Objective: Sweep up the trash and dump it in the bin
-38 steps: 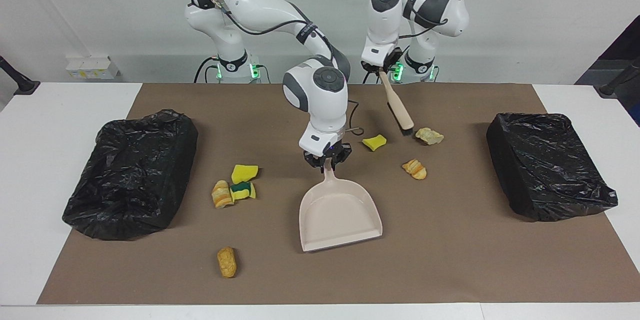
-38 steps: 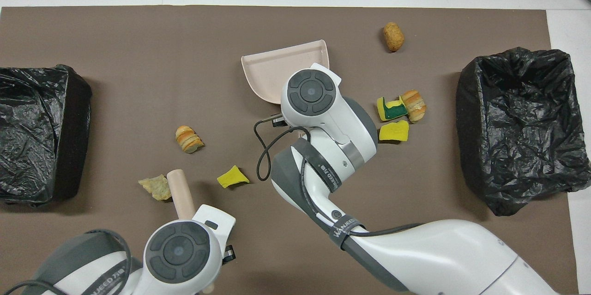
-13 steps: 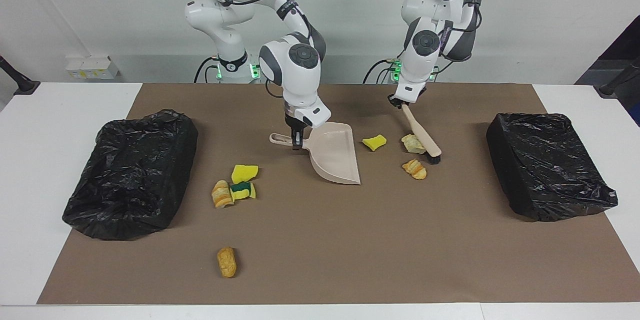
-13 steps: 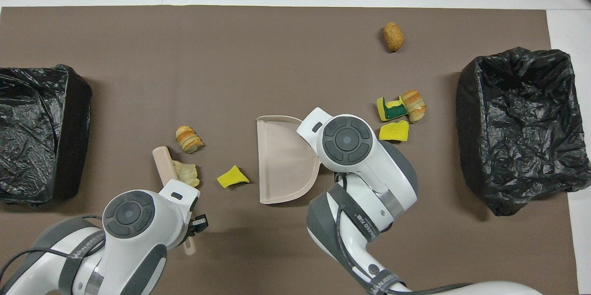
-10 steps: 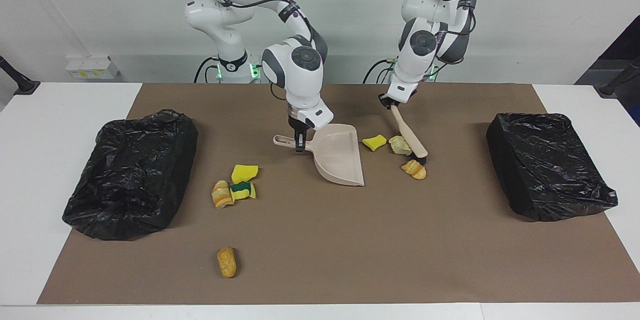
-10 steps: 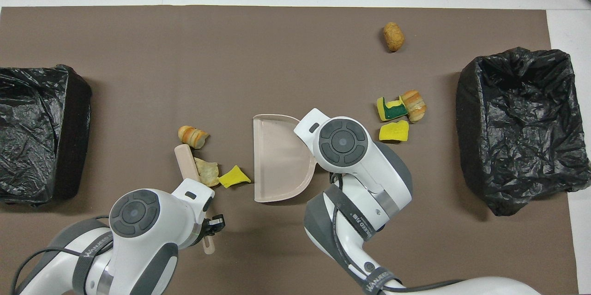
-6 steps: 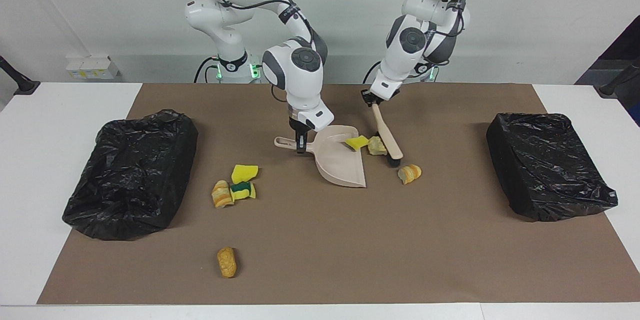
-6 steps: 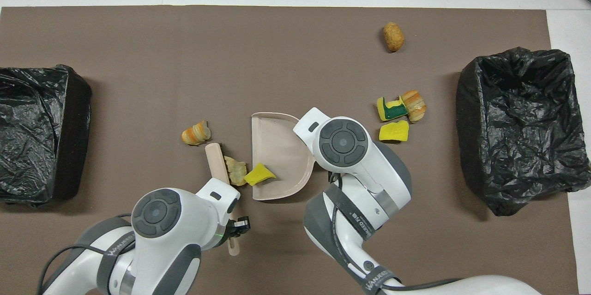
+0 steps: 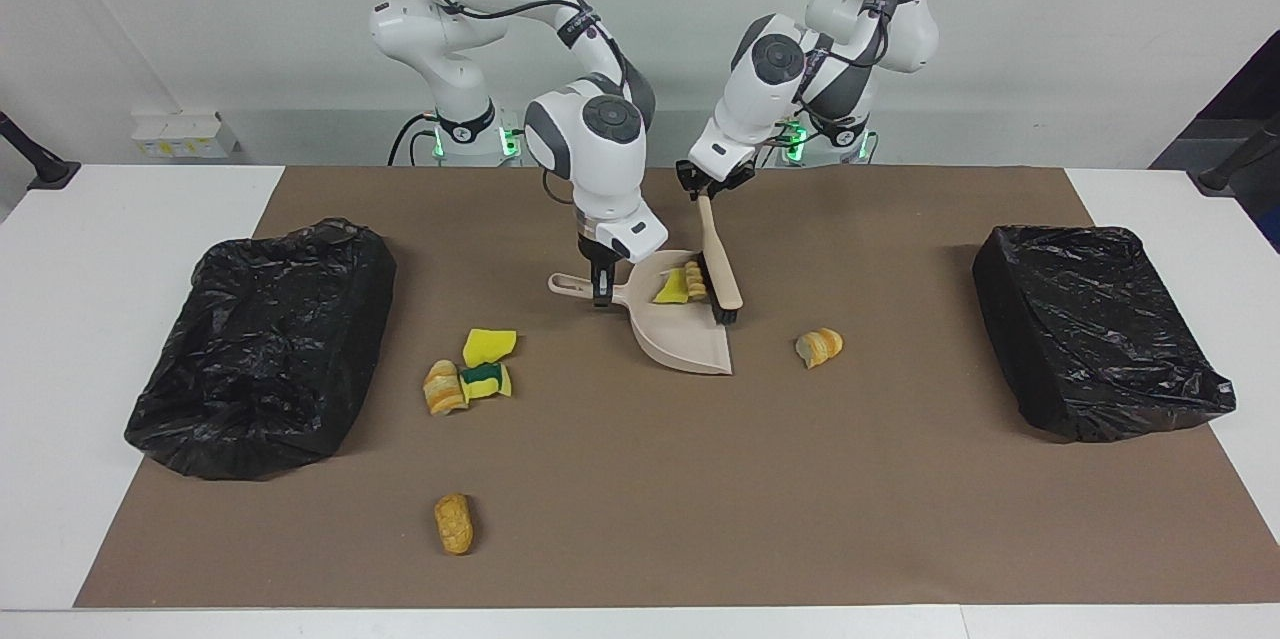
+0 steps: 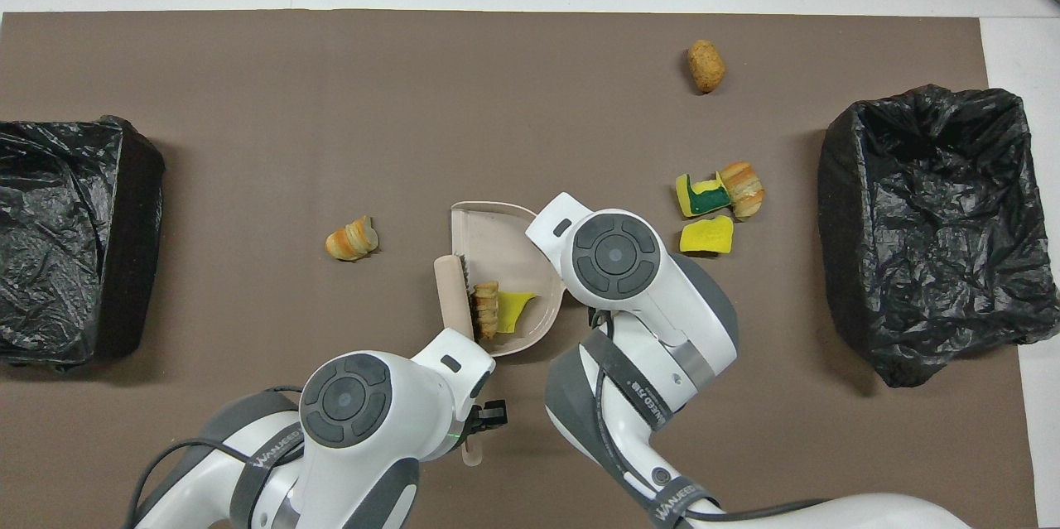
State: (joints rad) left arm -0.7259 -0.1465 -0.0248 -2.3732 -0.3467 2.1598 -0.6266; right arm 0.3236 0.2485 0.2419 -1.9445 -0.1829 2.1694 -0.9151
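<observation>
Matte brown paper mat [image 9: 640, 479]: right gripper [image 9: 600, 294] clamps the smooth beige plastic dustpan [image 9: 690, 339] (holding a spongy yellow scrap and a bread chunk); left gripper [image 9: 712, 184] grips the wooden-handled brush [image 9: 720, 264].

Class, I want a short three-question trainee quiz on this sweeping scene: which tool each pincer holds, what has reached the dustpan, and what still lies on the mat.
1. True or false: the left pincer holds the brush.
2. Which tool does the right pincer hold?
3. How many trash pieces lie in the dustpan? A) none B) two C) five

Key: 1 true; 2 the dustpan, by its handle; 3 B, a yellow sponge scrap and a bread chunk.
</observation>
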